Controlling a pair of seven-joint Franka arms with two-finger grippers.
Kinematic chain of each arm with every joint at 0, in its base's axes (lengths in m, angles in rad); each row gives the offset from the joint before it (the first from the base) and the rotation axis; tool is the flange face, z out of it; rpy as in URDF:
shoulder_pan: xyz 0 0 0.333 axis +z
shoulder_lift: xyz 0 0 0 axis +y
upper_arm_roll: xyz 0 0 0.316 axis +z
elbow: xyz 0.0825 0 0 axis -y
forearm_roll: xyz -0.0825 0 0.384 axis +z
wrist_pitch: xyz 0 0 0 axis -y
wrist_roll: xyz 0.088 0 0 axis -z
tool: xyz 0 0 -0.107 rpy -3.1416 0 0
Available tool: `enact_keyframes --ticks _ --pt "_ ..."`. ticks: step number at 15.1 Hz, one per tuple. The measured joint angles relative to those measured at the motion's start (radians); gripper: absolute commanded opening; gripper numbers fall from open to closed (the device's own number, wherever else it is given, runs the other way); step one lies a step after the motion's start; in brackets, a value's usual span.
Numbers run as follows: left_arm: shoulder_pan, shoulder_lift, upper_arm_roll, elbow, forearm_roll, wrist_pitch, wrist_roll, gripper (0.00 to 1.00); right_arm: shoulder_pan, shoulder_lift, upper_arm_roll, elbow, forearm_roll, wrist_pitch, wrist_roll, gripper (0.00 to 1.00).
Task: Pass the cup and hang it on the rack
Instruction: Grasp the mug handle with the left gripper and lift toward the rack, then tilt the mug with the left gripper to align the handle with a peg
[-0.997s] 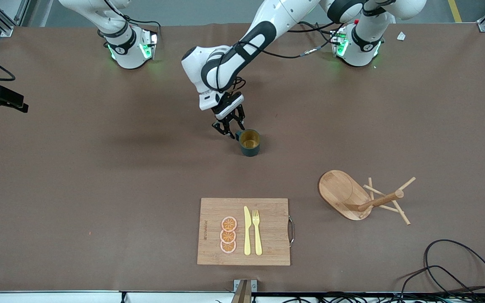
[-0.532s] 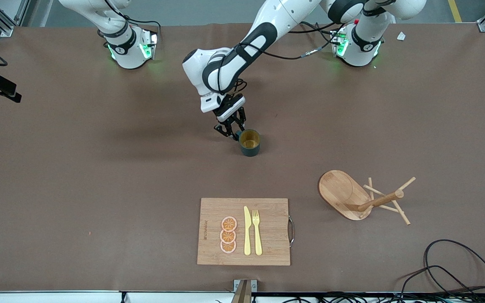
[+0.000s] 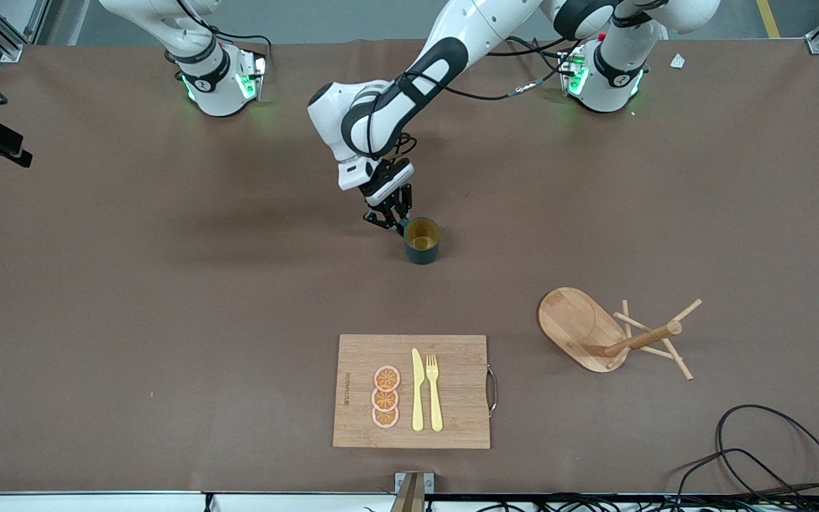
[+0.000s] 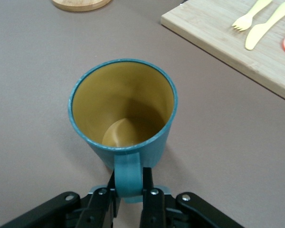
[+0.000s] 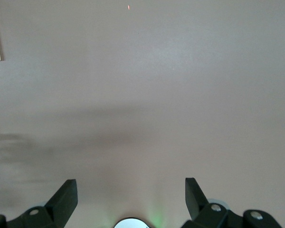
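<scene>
While the left claw pinches the cup handle (mid-table), the right claw waits wide.

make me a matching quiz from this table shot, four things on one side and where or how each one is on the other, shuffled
Things:
1. cup
2. rack
3. fork
4. right gripper

States:
A. lying on the cutting board beside the knife
B. open over bare table
C. upright, handle pinched by the left gripper
D. tipped on its side

Pairs: 1-C, 2-D, 3-A, 4-B
</scene>
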Motion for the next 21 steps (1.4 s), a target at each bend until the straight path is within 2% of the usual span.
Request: enact_keyframes --ticks 3,5,9,12,16,21 --pt "0.028 -0.034 0.003 0.027 -0.004 -0.001 0.050 0.01 0.000 -0.009 0.001 0.000 0.000 0.000 0.000 1.00" --pt "0.086 -0.102 0.001 0.046 -0.064 -0.001 0.136 0.01 0.000 -0.024 0.002 0.000 0.000 -0.001 0.000 1.00" --pt "0.241 -0.299 0.000 0.053 -0.306 -0.004 0.442 0.01 0.001 -0.050 0.005 0.000 0.001 -0.008 -0.001 1.00" --pt "0.364 -0.402 -0.001 0.052 -0.508 -0.005 0.622 0.01 0.001 -0.051 0.008 -0.001 0.001 -0.022 -0.001 1.00" --pt "0.548 -0.483 -0.003 0.052 -0.784 -0.005 0.829 0.01 0.001 -0.051 0.009 -0.003 0.001 -0.028 -0.001 1.00" --pt "0.691 -0.506 -0.004 0.049 -0.976 -0.006 0.910 0.01 0.001 -0.051 0.008 -0.003 0.018 -0.040 -0.001 1.00"
